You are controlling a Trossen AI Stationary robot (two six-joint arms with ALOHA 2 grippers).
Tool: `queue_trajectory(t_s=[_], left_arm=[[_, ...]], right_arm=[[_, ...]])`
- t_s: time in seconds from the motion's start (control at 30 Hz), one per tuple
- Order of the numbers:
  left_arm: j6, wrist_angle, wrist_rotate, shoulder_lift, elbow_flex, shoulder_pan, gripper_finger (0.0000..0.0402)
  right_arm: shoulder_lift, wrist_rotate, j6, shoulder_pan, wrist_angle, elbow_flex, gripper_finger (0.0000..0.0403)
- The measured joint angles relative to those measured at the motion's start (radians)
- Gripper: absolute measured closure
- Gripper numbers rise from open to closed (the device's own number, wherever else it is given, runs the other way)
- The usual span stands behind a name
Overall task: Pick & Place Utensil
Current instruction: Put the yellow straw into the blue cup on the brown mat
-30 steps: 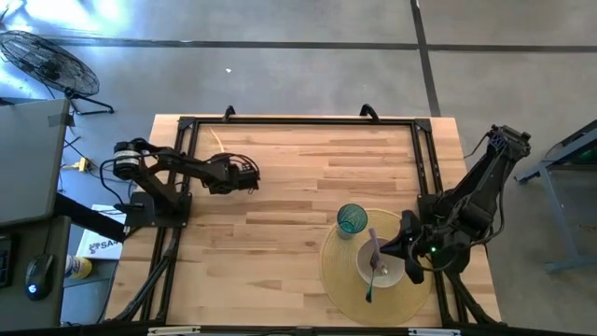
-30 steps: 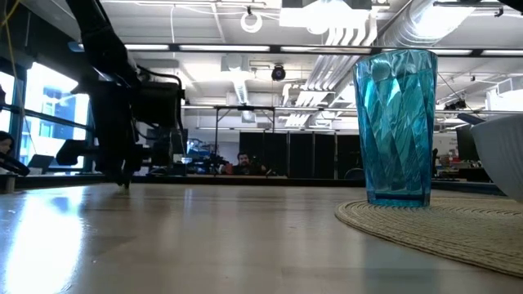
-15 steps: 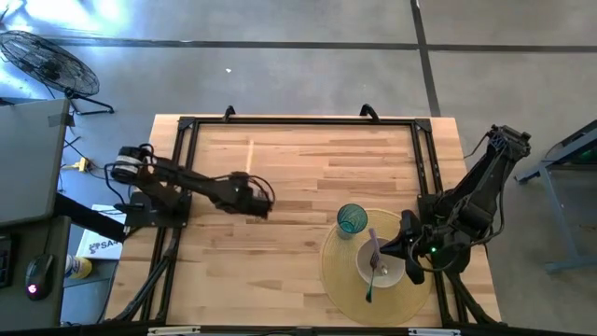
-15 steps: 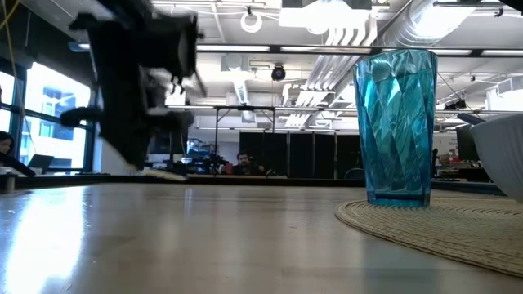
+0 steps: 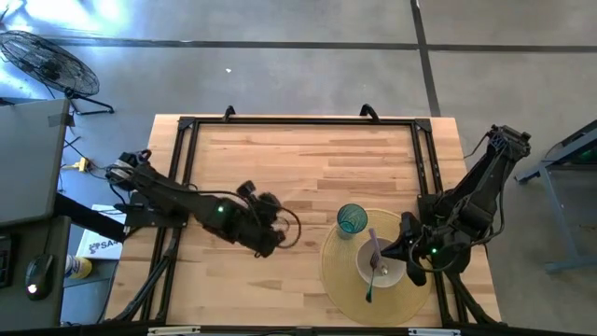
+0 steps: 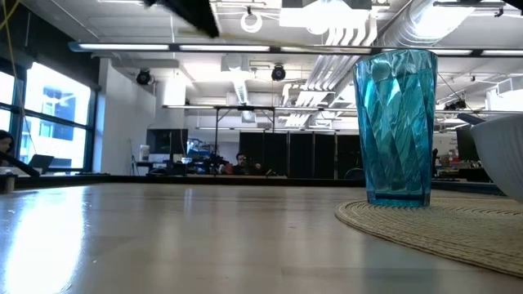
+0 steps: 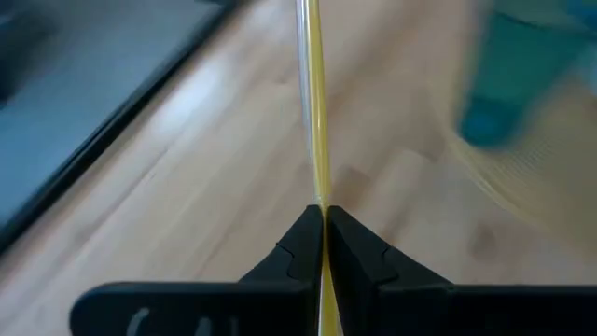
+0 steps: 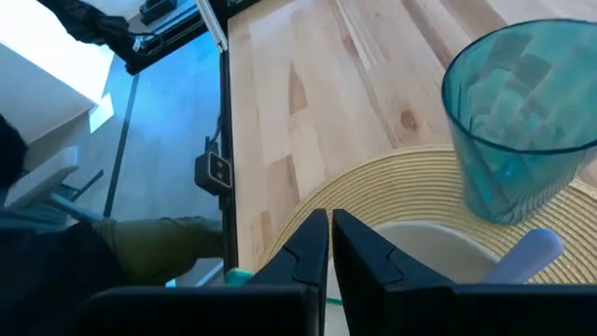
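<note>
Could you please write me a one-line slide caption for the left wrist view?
Left gripper shut on a yellow utensil, above the table, with the teal cup ahead.

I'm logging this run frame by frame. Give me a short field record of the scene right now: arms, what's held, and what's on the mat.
left end effector: shut on a thin yellow utensil, above the bare wood, near the mat
right end effector: shut, empty, waiting over the bowl
woven placemat: round, at the table's near right
teal tumbler: upright on the mat's edge
white bowl: on the mat, purple utensil resting in it
</note>
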Motion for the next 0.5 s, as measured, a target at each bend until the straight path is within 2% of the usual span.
queue_trajectory(t_s=[0.13,0.27,0.37,0.5], left_arm=[[0.305,-0.058,0.180,0.000,0.145,-0.002,0.0390],[0.495,-0.097,0.296,0.004,0.292,-0.001,0.0390],[0.552,-0.182,0.362,0.035,0.424,-0.001,0.0390],[0.544,-0.396,0.449,0.137,0.685,0.038,0.0390]], right_arm=[[0.000,-0.012,-0.007,0.000,0.000,0.000,0.0391],[0.000,-0.031,-0.008,0.000,-0.006,0.000,0.0391],[-0.008,-0.084,-0.002,0.000,-0.031,0.000,0.0391],[-0.031,-0.103,0.060,0.000,-0.100,0.000,0.0391]])
